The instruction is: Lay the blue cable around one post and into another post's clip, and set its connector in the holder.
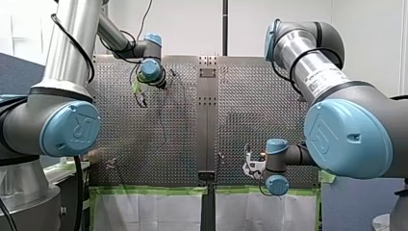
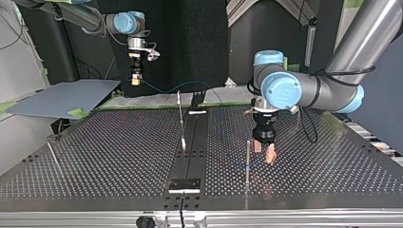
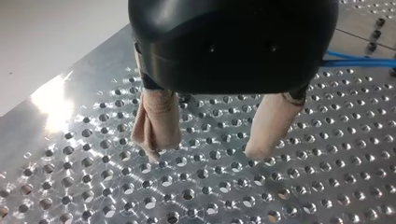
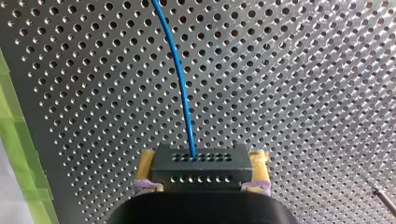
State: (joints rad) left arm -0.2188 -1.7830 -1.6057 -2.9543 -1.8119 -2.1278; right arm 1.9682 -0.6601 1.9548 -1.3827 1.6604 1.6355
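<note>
The job looks under way. The right gripper (image 4: 203,168) has its yellow pads clamped on the black connector (image 4: 201,159) and hangs above the table (image 2: 119,152), off to one side of the dark centre rail (image 2: 192,142), by the end of that rail nearest the arms' bases. From the connector the blue cable (image 4: 180,79) runs out ahead of the gripper and, in the top view, arcs loosely across that same end of the rail. The left gripper (image 3: 204,150) stands low over the plate on the rail's other side, toward its opposite end. Its beige pads (image 3: 159,116) are apart with nothing between them. A thin upright post (image 2: 247,159) rises just beside it, between it and the rail. A faint blue stretch shows at that post's foot, but I cannot tell whether the cable bends round it. A second post (image 2: 180,114) leans close alongside the rail, and a third (image 2: 53,156) stands well out on the right gripper's side of it. No clip is clear to me on any of them. A small plate (image 2: 185,184) on the rail's end away from the bases may be the holder, though I cannot be sure. By my reading, the clipping and the seating of the connector are both left to do.
</note>
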